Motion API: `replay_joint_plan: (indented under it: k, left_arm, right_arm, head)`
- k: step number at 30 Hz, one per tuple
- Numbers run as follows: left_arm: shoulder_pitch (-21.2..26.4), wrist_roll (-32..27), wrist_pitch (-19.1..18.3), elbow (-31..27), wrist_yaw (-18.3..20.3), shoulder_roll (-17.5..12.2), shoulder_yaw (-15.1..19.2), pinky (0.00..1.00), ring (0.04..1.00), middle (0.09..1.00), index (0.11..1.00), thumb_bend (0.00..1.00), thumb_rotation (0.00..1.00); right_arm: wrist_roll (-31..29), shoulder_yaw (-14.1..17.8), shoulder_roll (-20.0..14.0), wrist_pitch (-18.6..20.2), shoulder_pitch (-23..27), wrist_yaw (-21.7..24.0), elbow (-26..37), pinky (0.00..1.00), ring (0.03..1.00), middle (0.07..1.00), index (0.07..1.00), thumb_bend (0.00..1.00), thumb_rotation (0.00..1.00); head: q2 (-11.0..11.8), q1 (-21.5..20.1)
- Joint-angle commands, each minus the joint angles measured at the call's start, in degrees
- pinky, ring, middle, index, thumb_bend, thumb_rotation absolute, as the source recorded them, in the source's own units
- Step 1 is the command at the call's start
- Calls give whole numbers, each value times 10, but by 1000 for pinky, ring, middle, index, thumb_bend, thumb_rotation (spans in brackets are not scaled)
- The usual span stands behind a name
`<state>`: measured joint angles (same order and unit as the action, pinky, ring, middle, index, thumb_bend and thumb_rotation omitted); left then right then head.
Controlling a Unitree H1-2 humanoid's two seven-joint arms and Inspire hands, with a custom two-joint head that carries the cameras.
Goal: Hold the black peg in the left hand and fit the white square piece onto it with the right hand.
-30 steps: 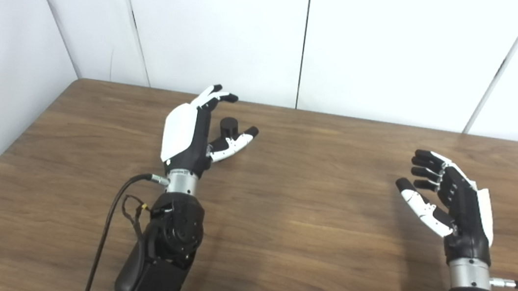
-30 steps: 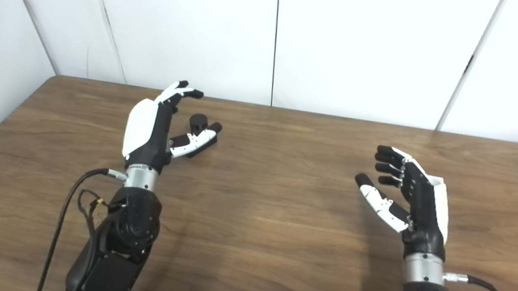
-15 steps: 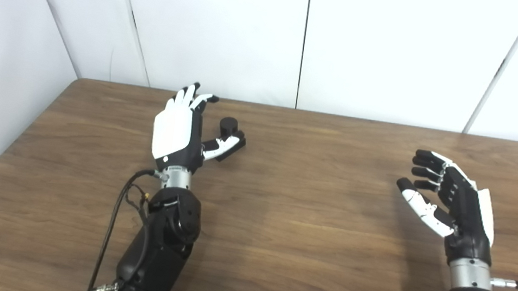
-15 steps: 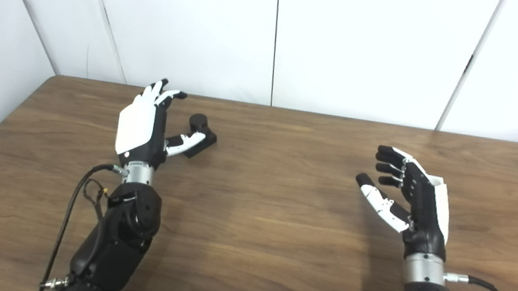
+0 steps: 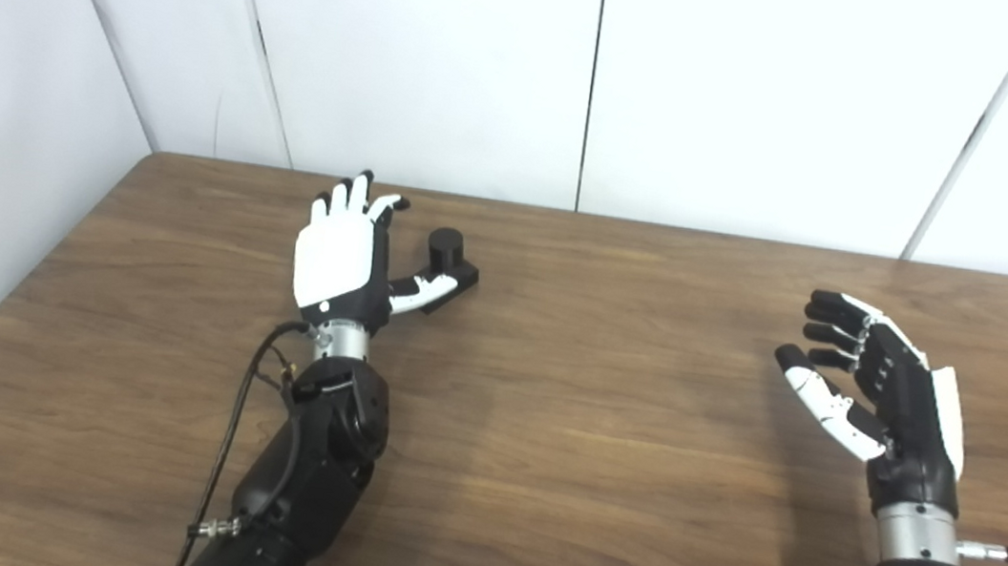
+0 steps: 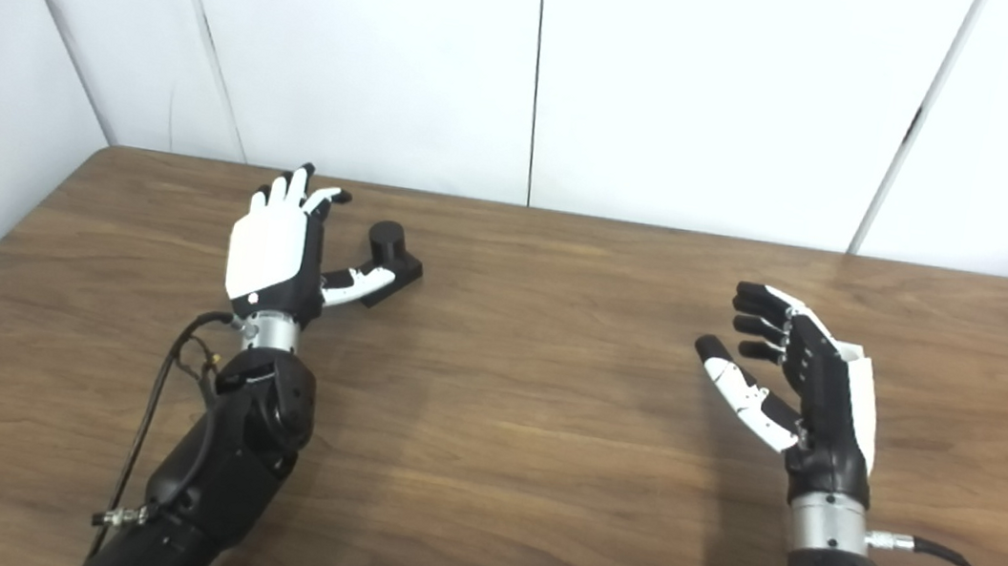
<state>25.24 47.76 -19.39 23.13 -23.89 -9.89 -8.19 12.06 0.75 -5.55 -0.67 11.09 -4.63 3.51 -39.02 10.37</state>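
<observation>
Black peg (image 5: 448, 257): stands upright on its dark base on the table (image 5: 594, 486), toward the far left, unmoved across the last second. Nothing holds it.

Left hand (image 5: 340, 255): has rolled from edge-on to back-of-hand facing the camera over the past second, and has shifted slightly left and toward the wall. Its fingers (image 5: 351, 201) are spread and extended, closed on nothing. The thumb lies low beside the peg's base on the near-left side; whether it touches the base cannot be told from either view.

White square piece: not visible in either view. Its whereabouts cannot be stated.

Right hand (image 6: 795, 381): hovers over the right side of the table, well apart from the peg, palm turned inward, fingers loosely curled and apart, empty. No change noted over the last second.

Assessment of change: the left hand's turn appears to be a re-approach to the peg, not a grasp; the palm no longer faces the peg side-on.

Task status: judged at the opening step. Peg not yet taken up; fitting cannot begin until it is held and the white piece located.

Risk: a low thumb could nudge the base and shift the peg.
</observation>
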Motion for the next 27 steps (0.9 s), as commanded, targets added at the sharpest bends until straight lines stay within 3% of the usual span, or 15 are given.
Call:
replay_joint_plan:
  k: [1,19,27]
  left_arm:
    - [31,3,-3,-1,-6,-16,-3,1000,1000,1000,759,865,533]
    - [17,-34,-20,8,28,-9,-26,1000,1000,999,686,855,505]
    - [23,-39,-24,38,23,-7,-31,1000,1000,962,632,857,463]
  right_arm:
    - [1,2,0,-6,16,-2,22,635,713,741,729,515,345]
    - [5,3,2,-3,23,-5,20,652,728,746,730,526,335]
    - [13,5,-1,-2,21,-7,23,633,713,734,718,531,356]
  head:
    - [0,-1]
    - [-3,-4]
    - [-6,-6]
